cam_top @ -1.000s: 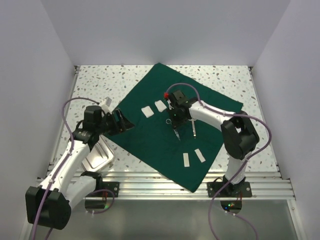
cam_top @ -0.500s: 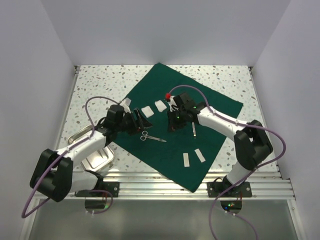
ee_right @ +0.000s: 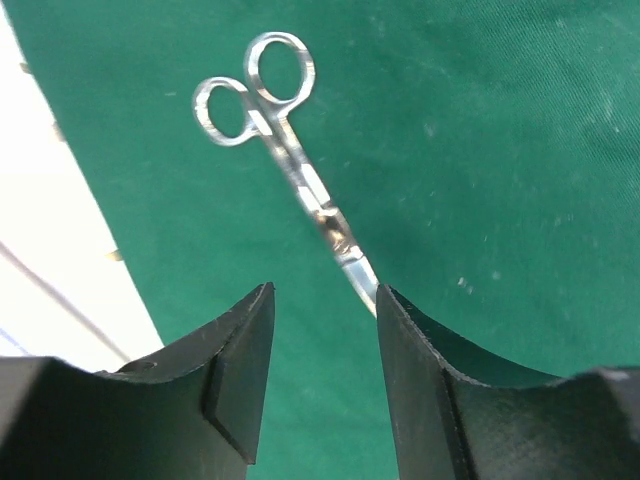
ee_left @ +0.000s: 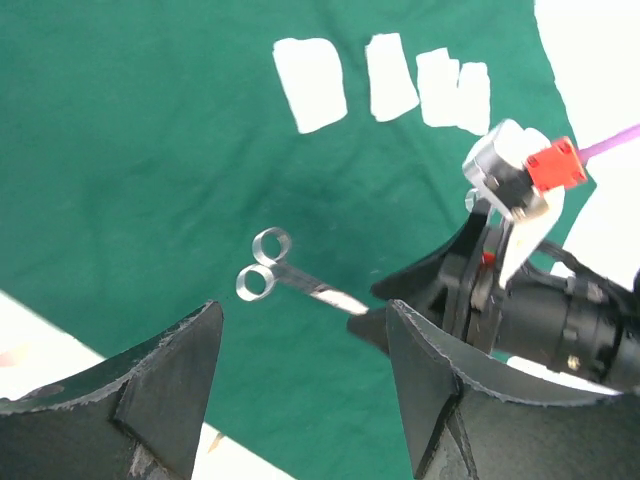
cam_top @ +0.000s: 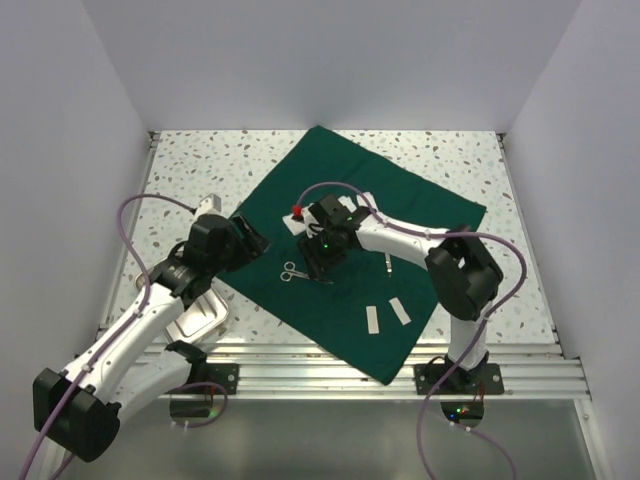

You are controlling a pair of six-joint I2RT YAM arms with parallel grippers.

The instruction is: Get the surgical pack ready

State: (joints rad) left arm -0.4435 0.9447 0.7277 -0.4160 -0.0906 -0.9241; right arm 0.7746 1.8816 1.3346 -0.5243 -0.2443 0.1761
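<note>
Strips first: two white strips point(cam_top: 372, 319) lie nearest me on the green drape point(cam_top: 320, 320). The drape is spread flat on the table point(cam_top: 190, 170) as one big open sheet, nothing folded yet, so I'd say the pack is early days. A steel tray point(cam_top: 200, 320) sits off the drape's left edge, partly under my left arm.

My left tool point(ee_left: 300, 320) hangs wide open over the drape's left side, holding nothing. My right tool point(ee_right: 322, 300) is low over the scissors point(ee_right: 290, 165) at a medium gap, also gripping nothing. The blade tip pokes in between the fingers, closer to one than the other, with the rings pointing away.

Looks like the scissors grab is the step in hand. I'd slide forward so the fingers straddle the thicker shank, since a thin tip slips. Then centre it, go down just shy of the cloth so no fabric gets pinched, and close slowly. I'd keep the left tool clear.

Beyond all that, the white pads point(ee_left: 310, 70) sit in a row.
</note>
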